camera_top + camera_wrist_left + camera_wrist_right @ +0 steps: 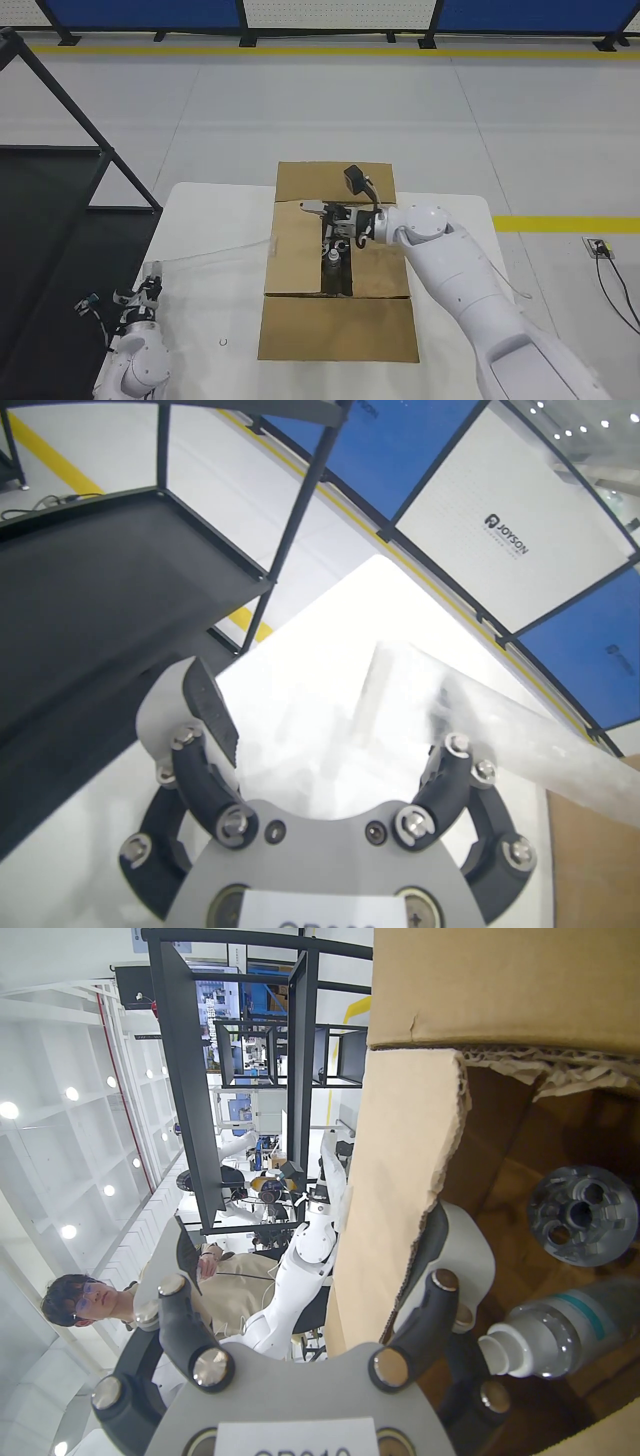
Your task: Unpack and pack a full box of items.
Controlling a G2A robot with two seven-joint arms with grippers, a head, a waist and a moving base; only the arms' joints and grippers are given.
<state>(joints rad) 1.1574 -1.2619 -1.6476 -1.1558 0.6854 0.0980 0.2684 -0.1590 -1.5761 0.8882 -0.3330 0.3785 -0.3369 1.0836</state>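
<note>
**Right gripper astride a box flap, left gripper at the table edge**

The cardboard box (pixel 338 328) stood in the middle of the white table (pixel 210 230) with the far and near flaps folded outward and the two side flaps folded in. Inside it lay a bottle (pixel 555 1333) with a white cap and a teal band. Just beside the bottle was a clear plastic part (pixel 582 1220) with round holes in its face.

The right gripper (pixel 335 222) sat over the opening at the inner edge of the flap (pixel 400 1178) on the left arm's side. Its jaws were wide apart and straddled that flap. One finger (pixel 450 1248) was inside the box against the torn cardboard edge, and the other (pixel 180 1253) was outside it. The fingers were not pinched together on the cardboard.

The left gripper (pixel 325 710) was well apart from the box, at the near left edge of the table. Its jaws also stood wide open. A translucent strip (pixel 525 740) ran across one of its fingers and off toward the box. Whether the strip was stuck to that finger or only lay against it could not be told. In the top view it showed as a thin pale line between that gripper and the box.

A black metal rack (pixel 50 200) stood beside the table on the left.
</note>
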